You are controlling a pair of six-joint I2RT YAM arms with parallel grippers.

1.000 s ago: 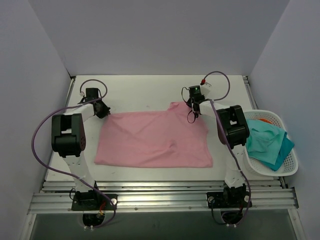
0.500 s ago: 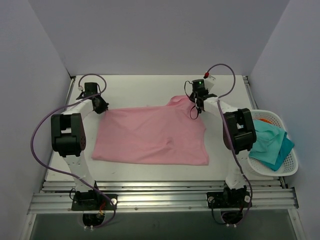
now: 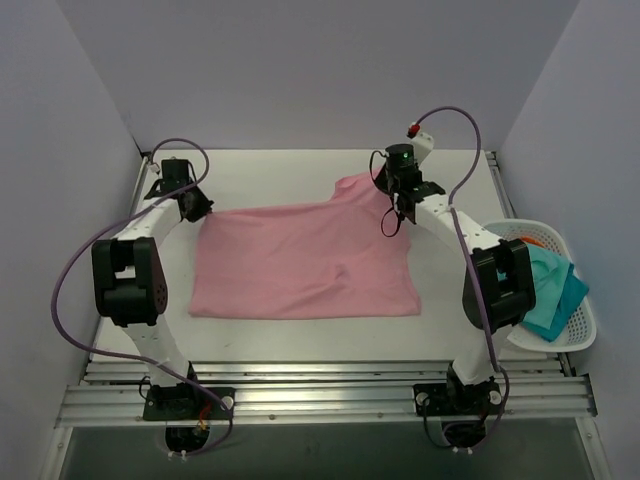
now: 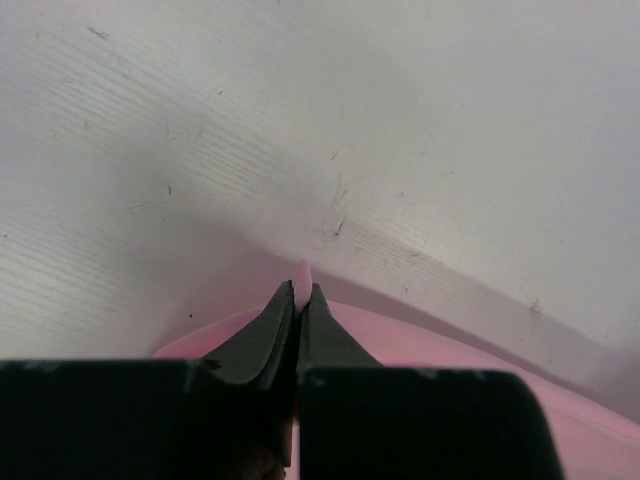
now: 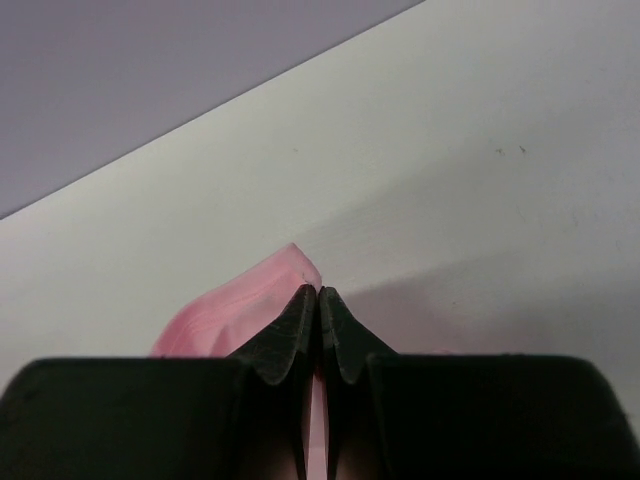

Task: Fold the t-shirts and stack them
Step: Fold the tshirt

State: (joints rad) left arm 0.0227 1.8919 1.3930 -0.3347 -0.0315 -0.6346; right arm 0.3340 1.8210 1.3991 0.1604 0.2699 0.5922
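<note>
The pink t-shirt (image 3: 305,265) is spread across the middle of the desk (image 3: 280,170), long side running left to right, with its near hem roughly parallel to the desk's near edge. Each claw has one of the far corners.

The left claw (image 3: 201,210) is at the shirt's far-left corner, over toward the desk's left edge. Its wrist view shows the jaws pinched together on a sliver of pink that just pokes out past the tips.

The right claw (image 3: 391,200) is clamped on the far-right corner. That corner is pulled up into a peak closer to the far edge than the rest of the shirt, with a pink fold showing beside the tips.

A white basket (image 3: 585,335) sits at the desk's right edge. The teal cloth (image 3: 545,290) in it is probably another shirt, though it's too bunched up to be sure.
</note>
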